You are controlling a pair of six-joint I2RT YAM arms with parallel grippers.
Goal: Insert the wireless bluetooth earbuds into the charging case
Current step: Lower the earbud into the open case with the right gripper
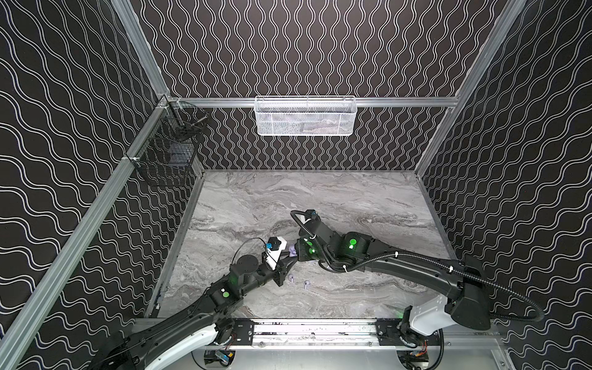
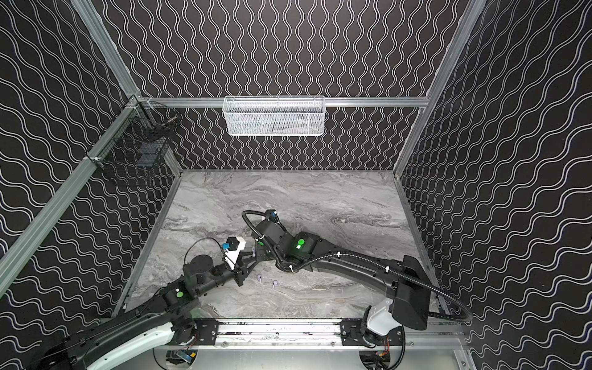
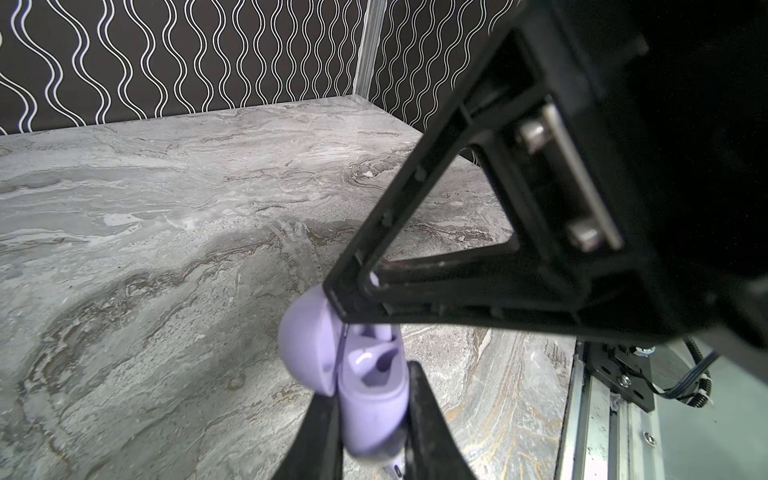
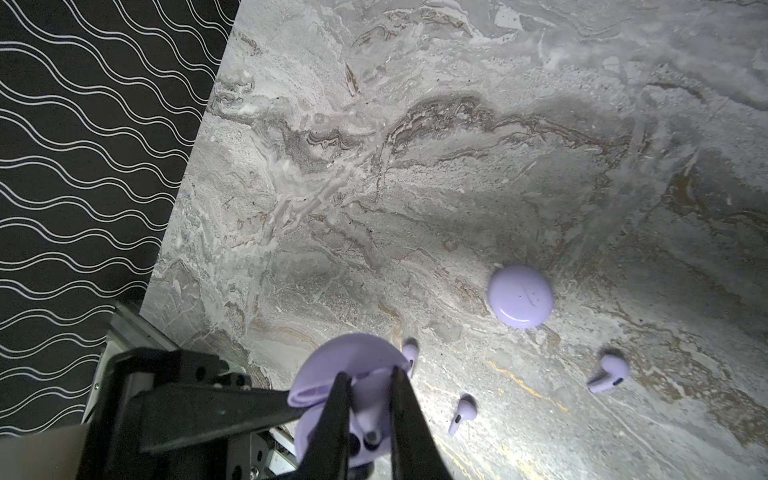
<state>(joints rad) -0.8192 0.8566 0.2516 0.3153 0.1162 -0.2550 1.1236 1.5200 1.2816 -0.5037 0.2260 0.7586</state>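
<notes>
Lavender plastic, glossy: a tiny earbud (image 4: 369,417), rounded head on a short stem. It looks light, hard and slick, so it is best pinched across the stem. It sits between the clenched fingers of the right gripper (image 4: 369,382), apparently gripped, at the mouth of the open round lavender charging case (image 3: 374,419), which the left gripper (image 3: 372,386) clamps by its base. A loose earbud (image 4: 609,374) and two more lie on the grey marble-patterned tabletop (image 4: 457,166), near a closed second case (image 4: 520,297).
</notes>
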